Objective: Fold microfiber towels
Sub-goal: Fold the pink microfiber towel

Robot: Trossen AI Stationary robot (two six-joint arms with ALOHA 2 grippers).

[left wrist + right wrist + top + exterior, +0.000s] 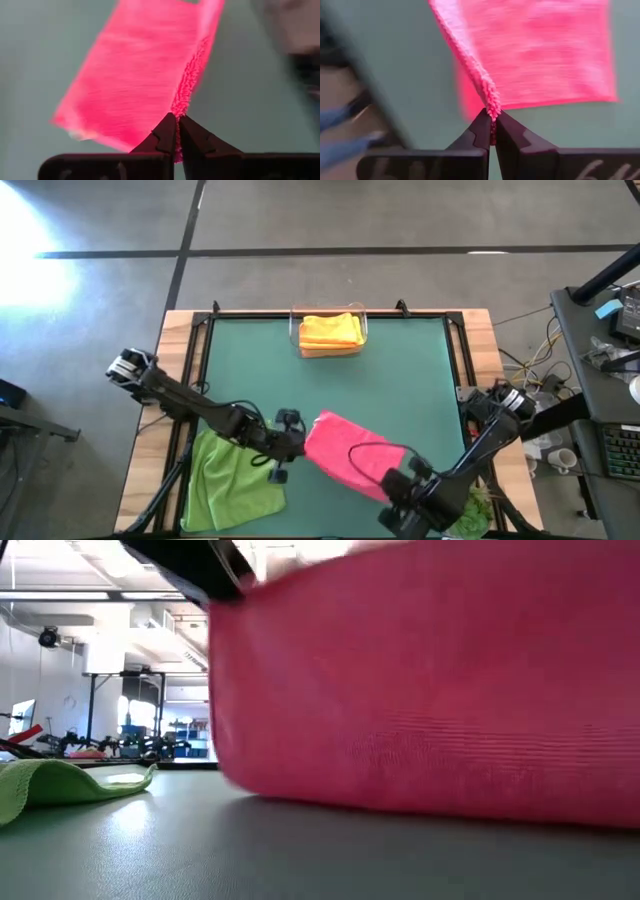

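Note:
A hot pink microfiber towel (345,450) is stretched between my two grippers over the near middle of the green mat. My left gripper (298,442) is shut on its left end and my right gripper (398,478) on its near right end. In the low view the pink towel (430,690) hangs as a broad sheet, its lower edge (420,808) close to the table. A lime green towel (235,475) lies crumpled on the mat at the near left. Yellow and orange towels (330,332) lie stacked in a clear bin at the far edge. My left gripper pinches the pink towel's fuzzy edge (181,102) between its two fingertips, slanting down from the table's left. The cloth spreads away from the fingers, lifted off the mat. My right gripper pinches the towel's fuzzy edge (490,97) between its two fingertips, pointing steeply down. The cloth runs away from the fingers toward my left gripper.
The clear bin (296,330) stands at the middle of the far edge. Bare green mat (400,380) lies between the bin and the grippers. A bit of green plant (478,512) shows past the mat's near right corner.

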